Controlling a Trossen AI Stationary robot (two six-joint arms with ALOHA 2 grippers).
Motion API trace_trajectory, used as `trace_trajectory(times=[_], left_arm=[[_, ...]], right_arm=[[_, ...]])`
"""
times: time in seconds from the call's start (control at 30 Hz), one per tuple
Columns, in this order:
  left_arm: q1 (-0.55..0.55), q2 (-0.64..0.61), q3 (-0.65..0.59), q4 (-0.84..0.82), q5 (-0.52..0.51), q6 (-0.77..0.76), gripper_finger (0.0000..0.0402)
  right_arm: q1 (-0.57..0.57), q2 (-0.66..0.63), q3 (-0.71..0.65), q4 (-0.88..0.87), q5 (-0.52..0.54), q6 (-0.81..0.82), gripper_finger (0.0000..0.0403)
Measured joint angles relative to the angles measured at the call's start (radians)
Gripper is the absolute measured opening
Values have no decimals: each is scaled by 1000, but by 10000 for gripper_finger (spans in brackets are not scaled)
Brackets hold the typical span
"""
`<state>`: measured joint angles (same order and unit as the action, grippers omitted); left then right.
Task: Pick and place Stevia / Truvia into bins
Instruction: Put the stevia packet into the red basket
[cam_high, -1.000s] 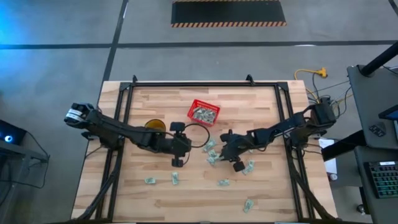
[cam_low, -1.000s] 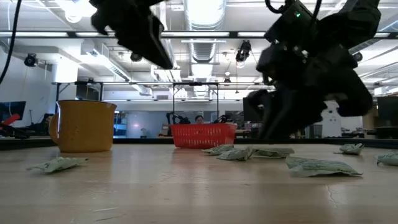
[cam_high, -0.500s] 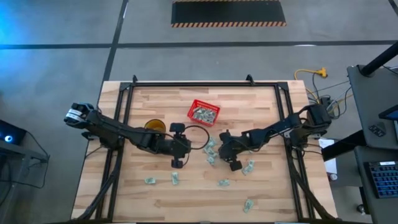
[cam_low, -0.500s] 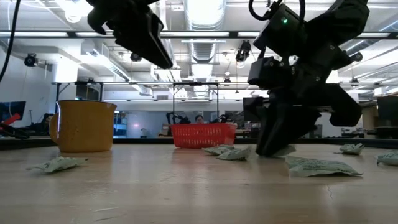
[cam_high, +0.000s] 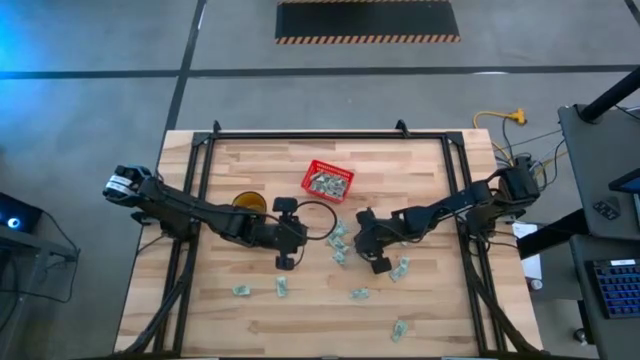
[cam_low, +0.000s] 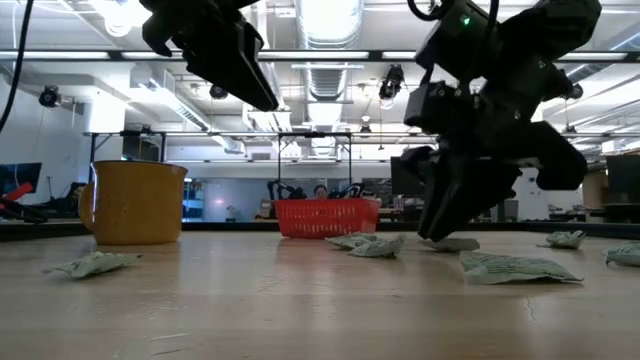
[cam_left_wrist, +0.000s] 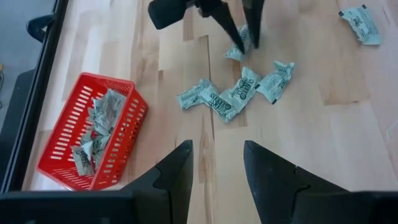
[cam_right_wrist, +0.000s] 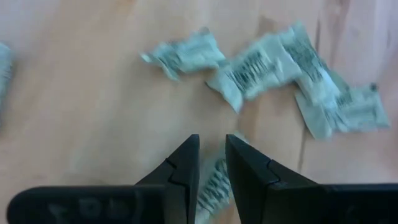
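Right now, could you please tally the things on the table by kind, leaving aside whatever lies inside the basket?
Loose sachets: 11
Red basket: 1
Yellow mug: 1
Total: 13

Use the red basket as your landmark. Toward the front of the table from it, loose sachets lie clustered, with the right tool low among them. The left tool and yellow mug crowd its left-front side. Bare wood lies behind it.
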<state>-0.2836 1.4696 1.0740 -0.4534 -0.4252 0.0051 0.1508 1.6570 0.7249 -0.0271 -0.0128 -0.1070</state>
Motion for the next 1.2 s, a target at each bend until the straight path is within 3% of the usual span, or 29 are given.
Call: trace_trajectory(times=[0.17,0.83,0.93,1.03,1.2], left_arm=[[0,0,-1,1,0,0,126],[0,0,-1,5,0,0,126],[0,0,-2,5,0,0,126],[0,0,-3,5,0,0,126],[0,0,-3,5,0,0,126]], right_arm=[[0,7,-4,-31,66,10,68],[3,-6,18,-30,71,6,68],[7,-13,18,-80,148,30,68],[10,-14,18,-145,222,72,77],[11,-14,17,-150,190,110,110]])
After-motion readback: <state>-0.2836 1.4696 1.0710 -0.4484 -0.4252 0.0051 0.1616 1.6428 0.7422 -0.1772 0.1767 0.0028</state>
